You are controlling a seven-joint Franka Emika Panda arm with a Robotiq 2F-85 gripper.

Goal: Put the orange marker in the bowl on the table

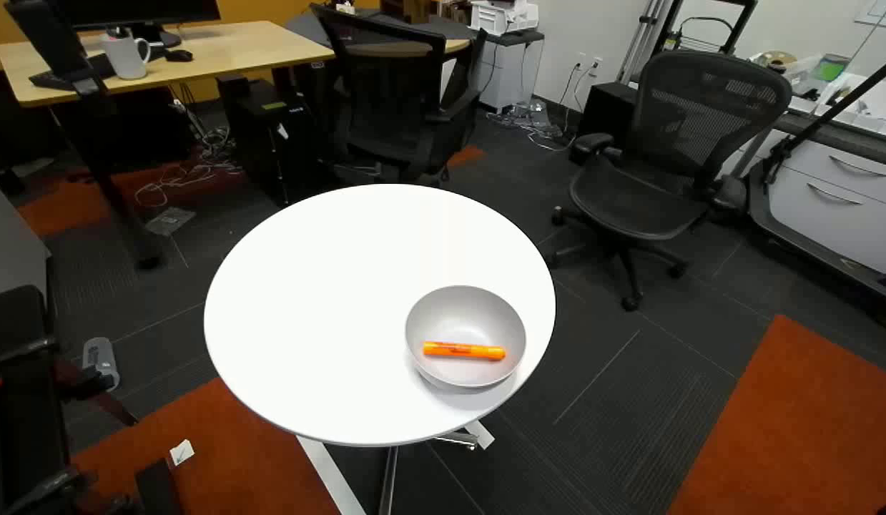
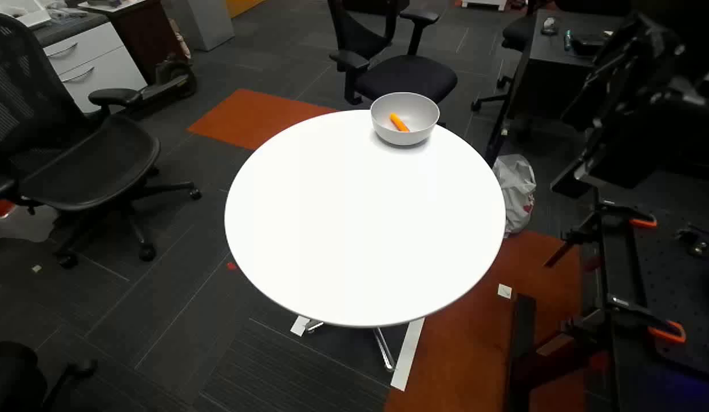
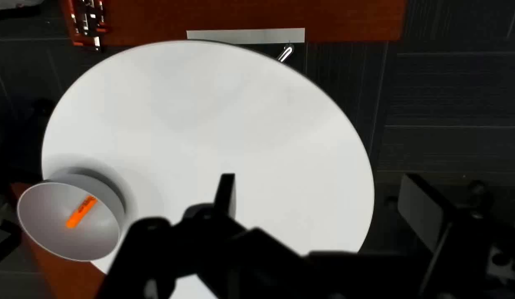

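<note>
The orange marker (image 1: 464, 350) lies inside the white-grey bowl (image 1: 465, 309). The bowl stands upright near the edge of the round white table (image 1: 314, 307). An exterior view also shows the marker (image 2: 399, 122) in the bowl (image 2: 422, 112) at the far edge of the table (image 2: 360, 229). In the wrist view the marker (image 3: 81, 211) lies in the bowl (image 3: 41, 216) at the lower left of the table (image 3: 178, 116). My gripper (image 3: 317, 182) is open, with its fingers wide apart and nothing between them. It is above the table, apart from the bowl and the marker.
Black office chairs (image 1: 643, 186) stand around the table. A wooden desk (image 1: 221, 46) with a mug (image 1: 126, 54) is behind it. The dark robot stand (image 2: 634, 297) with orange-tipped clamps (image 2: 669, 332) is beside the table. A white plastic bag (image 2: 515, 191) is on the floor.
</note>
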